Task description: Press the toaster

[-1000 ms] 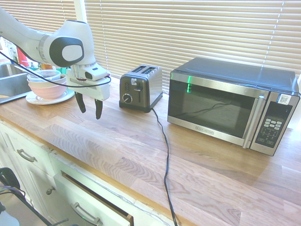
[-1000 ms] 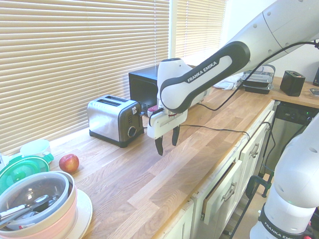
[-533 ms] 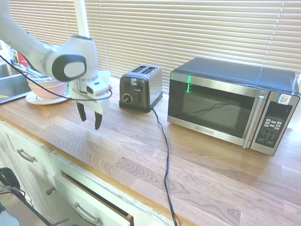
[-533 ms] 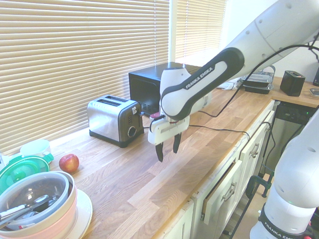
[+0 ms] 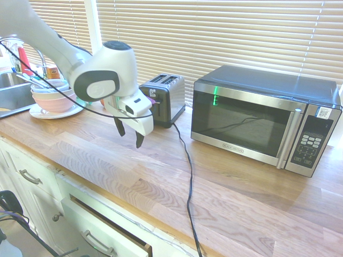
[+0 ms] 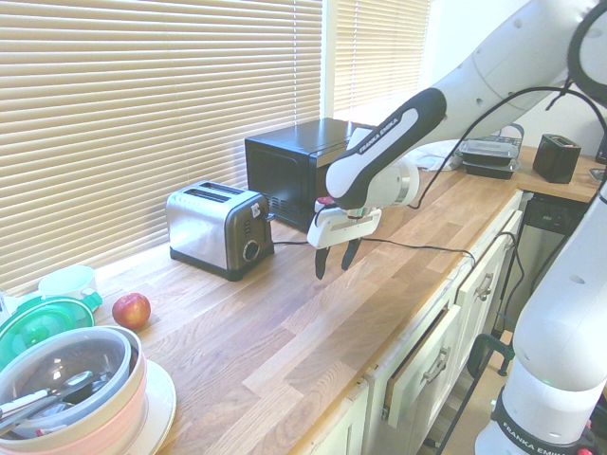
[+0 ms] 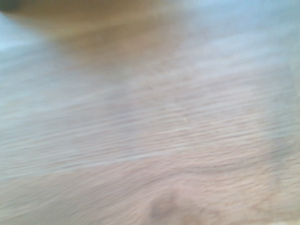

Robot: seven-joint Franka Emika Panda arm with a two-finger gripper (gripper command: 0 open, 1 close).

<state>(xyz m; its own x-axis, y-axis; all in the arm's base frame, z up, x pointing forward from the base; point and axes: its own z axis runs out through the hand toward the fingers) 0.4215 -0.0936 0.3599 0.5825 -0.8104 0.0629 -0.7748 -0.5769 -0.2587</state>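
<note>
In the first exterior view, the arm (image 5: 102,80) covers the toaster's (image 5: 167,93) black front; dial and lever are hidden. The microwave (image 5: 265,118) is cut at the right edge, and its keypad print is too small to read. The sink (image 5: 10,93) is cut at the left edge. In the second exterior view, the bowl stack (image 6: 71,398) is cut at the bottom edge. The wrist view shows only blurred wood grain of the counter (image 7: 150,140).

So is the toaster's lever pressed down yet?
Cannot tell: the small steel two-slot toaster is too small to show its lever; the open tool hangs apart.
</note>
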